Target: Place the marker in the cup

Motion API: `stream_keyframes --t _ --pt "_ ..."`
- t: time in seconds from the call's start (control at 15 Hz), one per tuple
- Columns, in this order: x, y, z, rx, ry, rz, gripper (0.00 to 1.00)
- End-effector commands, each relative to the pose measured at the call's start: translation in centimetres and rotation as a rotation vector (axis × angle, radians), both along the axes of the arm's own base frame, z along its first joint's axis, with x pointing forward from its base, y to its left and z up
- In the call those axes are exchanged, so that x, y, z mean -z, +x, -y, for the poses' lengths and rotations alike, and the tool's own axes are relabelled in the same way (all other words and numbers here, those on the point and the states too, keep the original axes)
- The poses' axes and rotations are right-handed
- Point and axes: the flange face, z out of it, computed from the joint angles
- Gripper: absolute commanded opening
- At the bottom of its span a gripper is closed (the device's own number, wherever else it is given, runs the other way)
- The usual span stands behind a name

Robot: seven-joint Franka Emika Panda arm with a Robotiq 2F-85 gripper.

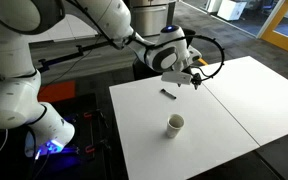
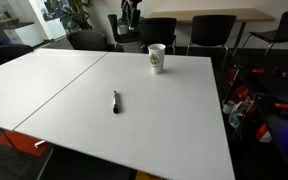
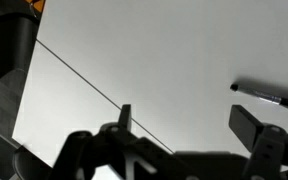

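The black marker (image 1: 168,94) lies flat on the white table; it also shows in an exterior view (image 2: 115,101) and at the right of the wrist view (image 3: 266,96). The off-white cup (image 1: 175,124) stands upright nearer the table's front edge, and near the far edge in an exterior view (image 2: 157,58); it is out of the wrist view. My gripper (image 1: 194,78) hovers above the table beside the marker. In the wrist view its fingers (image 3: 184,125) are spread wide with nothing between them.
The white table (image 1: 224,110) is two tops joined, with a seam (image 3: 94,85) running across it. Black chairs (image 2: 216,32) stand along the far side. Cables and a red object (image 2: 246,100) lie on the floor by the table.
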Motion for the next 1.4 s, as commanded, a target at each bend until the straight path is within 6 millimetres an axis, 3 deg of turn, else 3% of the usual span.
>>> stream_keyframes --t 0.0,0.87,1.33 --pt "-0.1 0.0 -0.1 0.001 -0.001 0.0 1.0" --pt "-0.1 0.0 -0.1 0.001 -0.001 0.001 1.0" --pt "0.5 1.9 -3.9 0.097 0.12 0.139 1.0"
